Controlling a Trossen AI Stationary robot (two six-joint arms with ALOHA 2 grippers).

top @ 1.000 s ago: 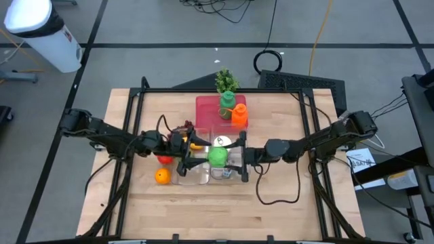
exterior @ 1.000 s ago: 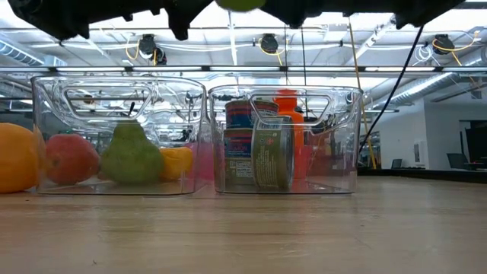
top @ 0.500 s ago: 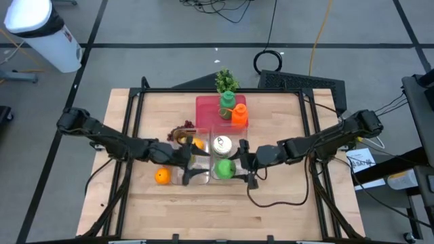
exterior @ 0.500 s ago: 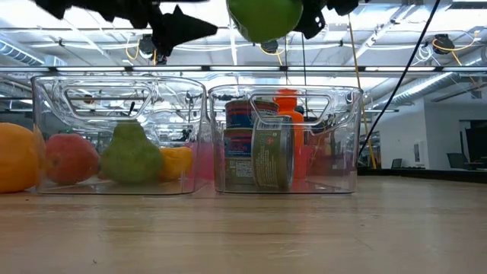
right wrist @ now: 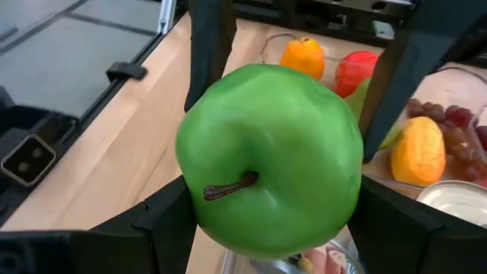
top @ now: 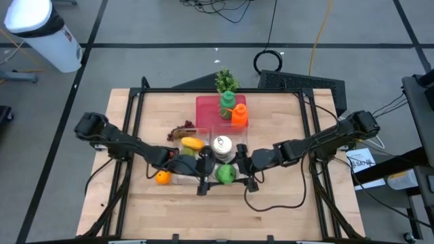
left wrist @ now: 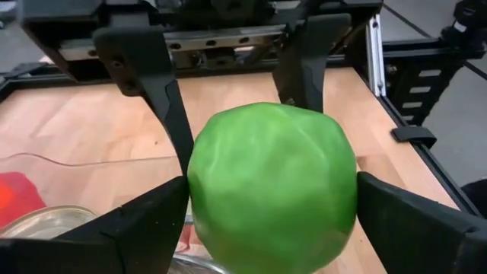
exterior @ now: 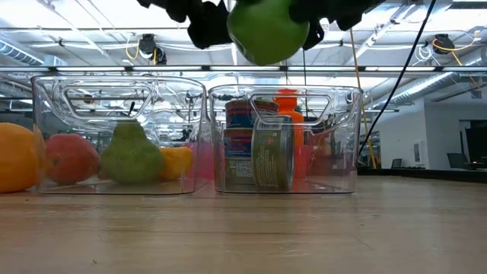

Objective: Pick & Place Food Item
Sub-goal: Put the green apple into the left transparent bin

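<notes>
A green apple (top: pixel 226 174) hangs in the air over the near end of the clear bin with the cans (exterior: pixel 285 137). My right gripper (top: pixel 243 175) comes from the table's right and is shut on the apple. My left gripper (top: pixel 207 179) comes from the left and is open. In the left wrist view its fingers (left wrist: pixel 144 228) stand close beside the apple's (left wrist: pixel 270 190) two sides; whether they touch it I cannot tell. The apple's stem (right wrist: pixel 228 186) points back toward my right wrist. My right gripper pinches the apple between its two fingers (right wrist: pixel 156 221), one on each of two opposite sides (right wrist: pixel 194 190). The fingers come nearly level from the table's right, slanting a little downward. The apple lies on its side in the hold, lifted clear above the bins.
The left clear bin (exterior: pixel 46 84) holds a pear (exterior: pixel 131 156), a red fruit (exterior: pixel 70 158) and a yellow fruit (top: pixel 192 144). An orange (top: pixel 161 177) lies on the table beside it. Bottles (top: pixel 234 110) stand on a red mat at the far side, and grapes (top: pixel 182 127) lie nearby.
My right gripper has turned and come lower, swinging the apple toward the table's near edge. My left gripper has gone toward the right and the near edge, tipped toward level, and come to the apple with a finger on either side.
</notes>
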